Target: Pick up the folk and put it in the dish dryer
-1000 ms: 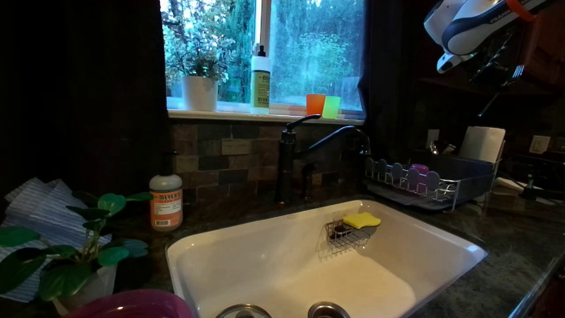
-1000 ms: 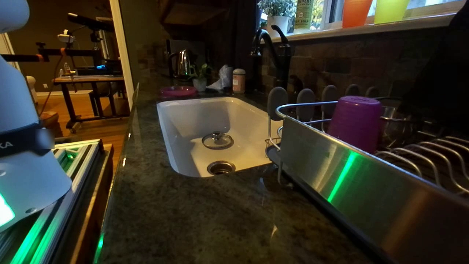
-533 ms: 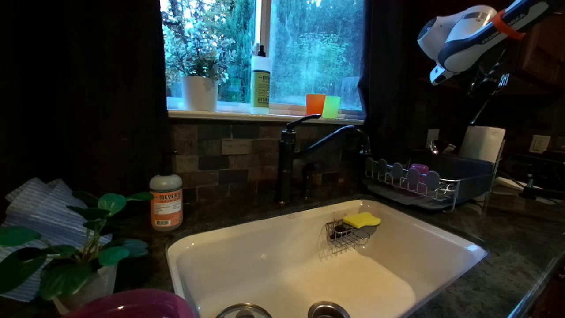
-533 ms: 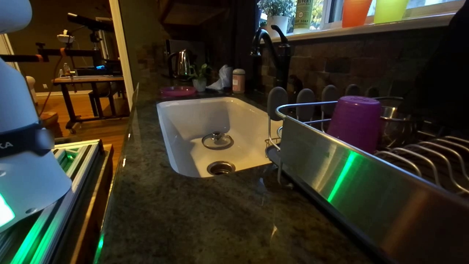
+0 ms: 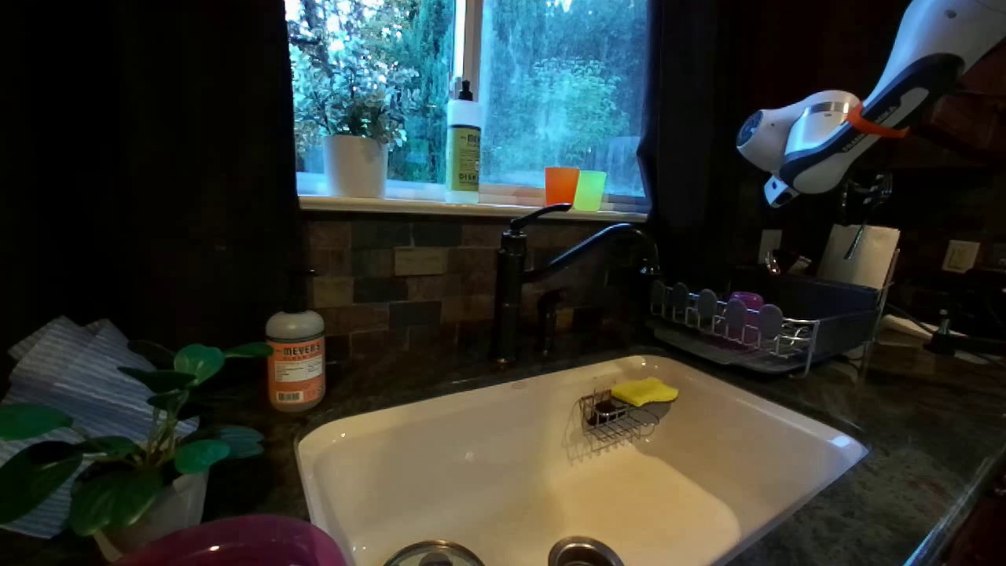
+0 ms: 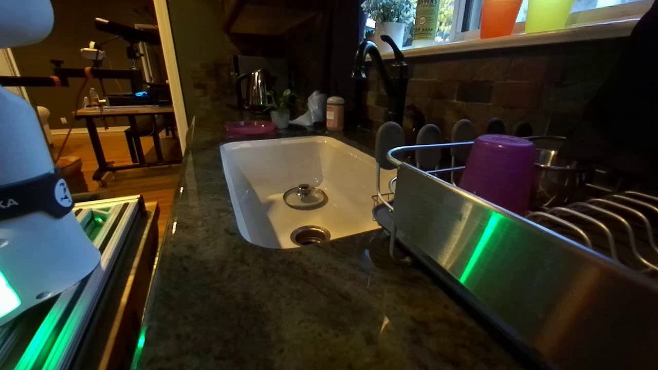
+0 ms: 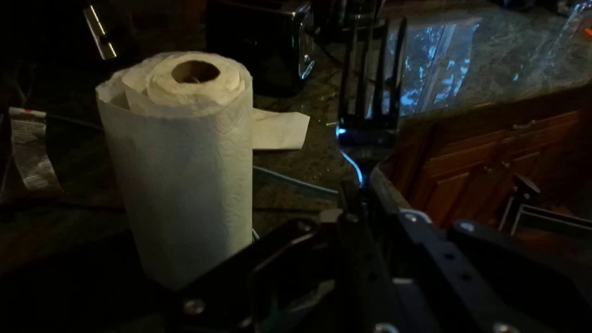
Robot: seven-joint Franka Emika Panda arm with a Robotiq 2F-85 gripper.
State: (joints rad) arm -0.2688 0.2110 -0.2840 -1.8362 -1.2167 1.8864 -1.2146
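My gripper is shut on the metal fork near its neck, with the tines pointing away from the wrist camera. In an exterior view the dark gripper is high at the right, and the fork handle hangs down below it. The dish dryer is a wire rack with grey parts on the counter right of the sink; it also shows close up in an exterior view. The gripper appears above the dryer in the picture; its exact distance is unclear. The wrist view does not show the dryer.
A purple cup stands upside down in the dryer. A white upright object stands behind it. The wrist view shows a paper towel roll and a dark toaster. The white sink and black faucet lie left of the dryer.
The arm and gripper have moved down toward the dish dryer's height, carrying the fork. The fork handle now shows in front of the white object. Everything else is unchanged.
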